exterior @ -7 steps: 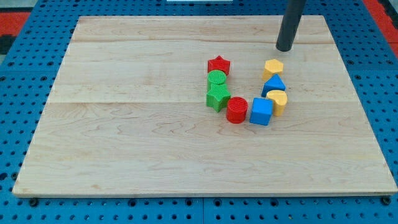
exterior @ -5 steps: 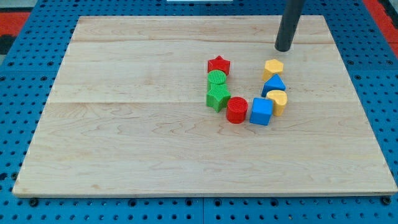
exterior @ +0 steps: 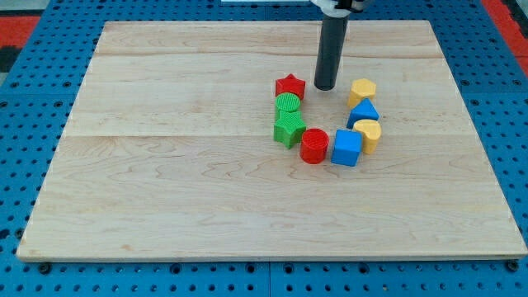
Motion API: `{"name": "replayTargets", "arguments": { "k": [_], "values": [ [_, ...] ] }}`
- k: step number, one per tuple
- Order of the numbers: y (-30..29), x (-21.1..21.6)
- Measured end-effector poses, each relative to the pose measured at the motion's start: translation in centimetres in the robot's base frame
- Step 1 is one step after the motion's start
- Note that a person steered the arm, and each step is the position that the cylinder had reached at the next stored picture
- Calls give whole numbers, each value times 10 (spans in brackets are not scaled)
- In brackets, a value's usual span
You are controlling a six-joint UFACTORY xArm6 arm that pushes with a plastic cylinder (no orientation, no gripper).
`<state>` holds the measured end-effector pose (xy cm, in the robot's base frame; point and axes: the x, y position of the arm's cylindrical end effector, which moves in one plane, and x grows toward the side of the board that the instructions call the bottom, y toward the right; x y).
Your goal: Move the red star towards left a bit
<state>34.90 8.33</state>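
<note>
The red star (exterior: 289, 86) lies on the wooden board (exterior: 165, 181) at the top of a U-shaped group of blocks. My tip (exterior: 324, 87) stands just to the star's right, a small gap apart, between it and the yellow hexagon block (exterior: 362, 90). Directly below the star sit a green cylinder (exterior: 288, 105) and a green star (exterior: 289, 129), close together.
A red cylinder (exterior: 313, 146), a blue cube (exterior: 347, 148), a yellow heart-like block (exterior: 368, 133) and a blue triangle (exterior: 363, 112) complete the U. The board rests on a blue pegboard table (exterior: 33, 165).
My tip has moved left and toward the camera, from behind the yellow hexagon to just right of the red star. No block has moved.
</note>
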Motion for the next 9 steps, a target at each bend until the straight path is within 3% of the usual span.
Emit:
{"name": "replayTargets", "arguments": {
  "k": [7, 9],
  "values": [
    [-72, 7],
    [-27, 7]
  ]
}}
